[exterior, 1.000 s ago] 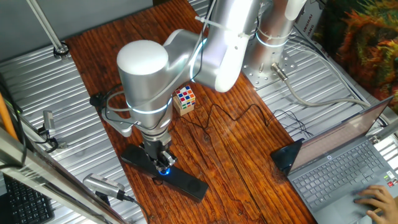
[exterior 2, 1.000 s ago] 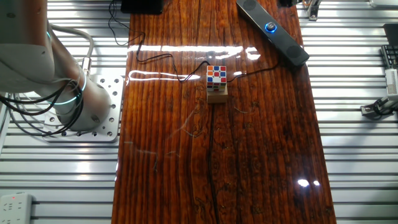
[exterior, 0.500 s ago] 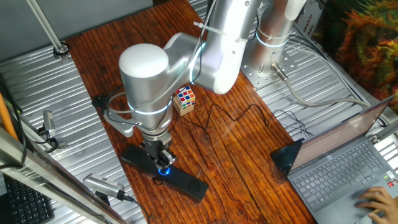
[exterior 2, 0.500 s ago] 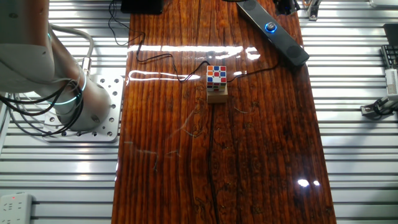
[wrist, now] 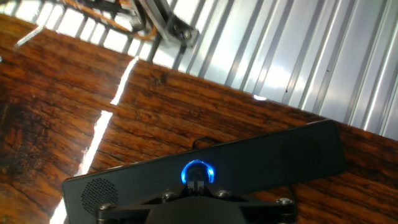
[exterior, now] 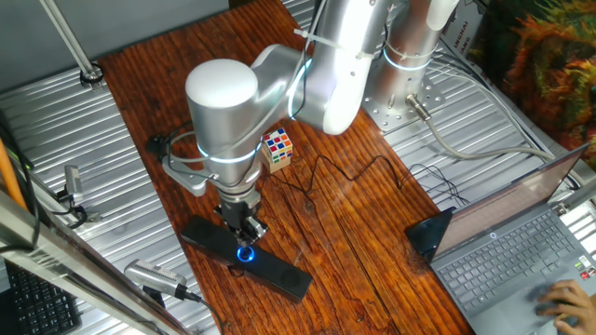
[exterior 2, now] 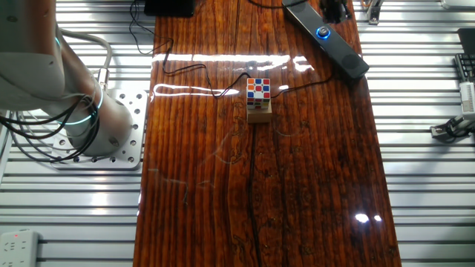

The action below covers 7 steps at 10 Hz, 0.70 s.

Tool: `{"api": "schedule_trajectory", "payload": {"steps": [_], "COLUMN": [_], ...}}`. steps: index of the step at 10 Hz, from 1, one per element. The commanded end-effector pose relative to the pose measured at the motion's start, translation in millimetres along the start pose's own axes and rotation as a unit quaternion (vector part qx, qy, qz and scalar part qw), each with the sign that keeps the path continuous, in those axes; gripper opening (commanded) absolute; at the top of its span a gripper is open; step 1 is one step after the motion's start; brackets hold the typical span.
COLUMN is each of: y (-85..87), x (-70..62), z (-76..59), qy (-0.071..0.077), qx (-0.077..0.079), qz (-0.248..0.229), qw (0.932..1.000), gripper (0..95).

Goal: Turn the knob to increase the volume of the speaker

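The speaker [exterior 2: 324,35] sits angled across the top of the wooden table [exterior 2: 260,185], its knob [exterior 2: 323,33] glowing blue. A colorful puzzle cube [exterior 2: 258,90] rests on a small block mid-table, with thin black cable [exterior 2: 194,70] snaking nearby.

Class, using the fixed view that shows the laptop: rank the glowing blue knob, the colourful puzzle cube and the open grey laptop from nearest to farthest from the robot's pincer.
1. Glowing blue knob, directly beneath the pincer, on the slim black speaker.
2. Colourful puzzle cube, farther up the table beside the arm.
3. Open grey laptop, far off at the table's right edge.
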<state>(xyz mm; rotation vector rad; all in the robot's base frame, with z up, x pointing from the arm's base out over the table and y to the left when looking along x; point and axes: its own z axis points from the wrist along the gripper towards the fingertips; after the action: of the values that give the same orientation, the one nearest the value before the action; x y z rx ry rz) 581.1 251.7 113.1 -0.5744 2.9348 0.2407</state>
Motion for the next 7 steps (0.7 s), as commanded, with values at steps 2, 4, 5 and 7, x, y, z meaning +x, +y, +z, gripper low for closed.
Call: {"api": "schedule_trajectory", "payload": {"steps": [2,4,5,7], "y": [1.9,2.2,2.1,1.9], "x": [1.0,1.6,1.6,0.6], "z": [2.4,3.1,3.2,5.7], "qy": [-0.003,-0.003,-0.003,-0.004], "qx": [0.001,0.003,0.004,0.005], "qz": [0.000,0.003,0.003,0.003], "qw": [1.0000,1.0000,1.0000,1.0000], "gripper": [0.0,0.0,0.0,0.0]}}
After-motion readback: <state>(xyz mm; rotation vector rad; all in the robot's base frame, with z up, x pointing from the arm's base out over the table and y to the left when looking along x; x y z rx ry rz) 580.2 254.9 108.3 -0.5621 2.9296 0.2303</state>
